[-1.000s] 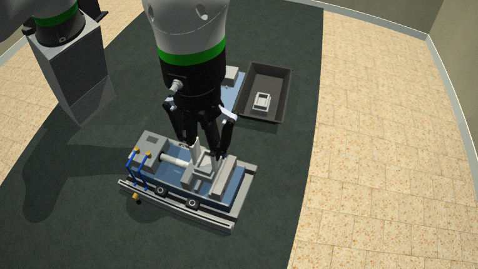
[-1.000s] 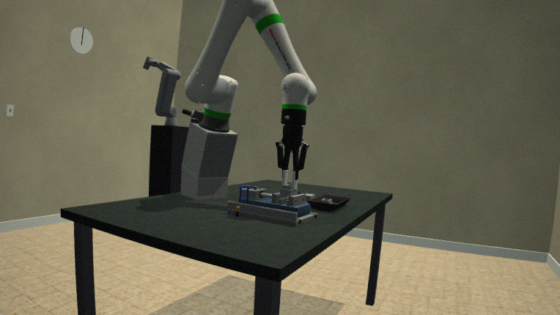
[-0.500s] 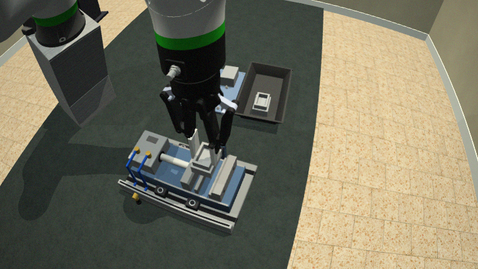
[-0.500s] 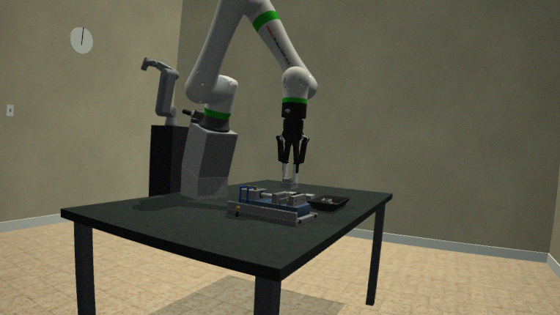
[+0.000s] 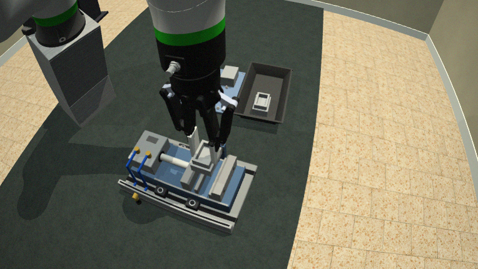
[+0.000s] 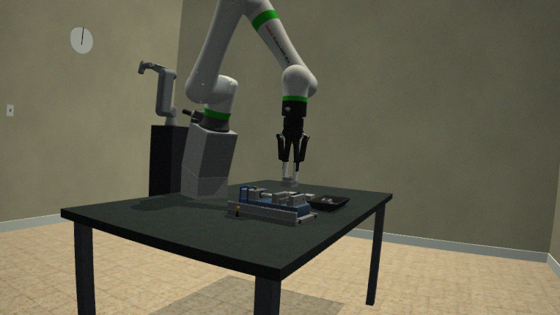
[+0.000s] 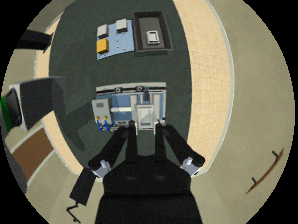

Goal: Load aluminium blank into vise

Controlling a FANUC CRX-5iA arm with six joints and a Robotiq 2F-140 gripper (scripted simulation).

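Note:
My gripper is shut on a grey finished part with its pocket facing up, and holds it a little above the vise. The part hangs over the opening between the moving jaw and the fixed jaw. In the exterior view the gripper points straight down over the vise. A second finished part lies pocket up in the outfeed tray. The infeed plate holds a brass blank and two aluminium blanks. The vise opening under the part is hidden.
The hose-end block with blue hoses stands at the vise's left end. The robot's pedestal stands at the back left. The arm hides most of the infeed plate in the top view; one aluminium blank shows there.

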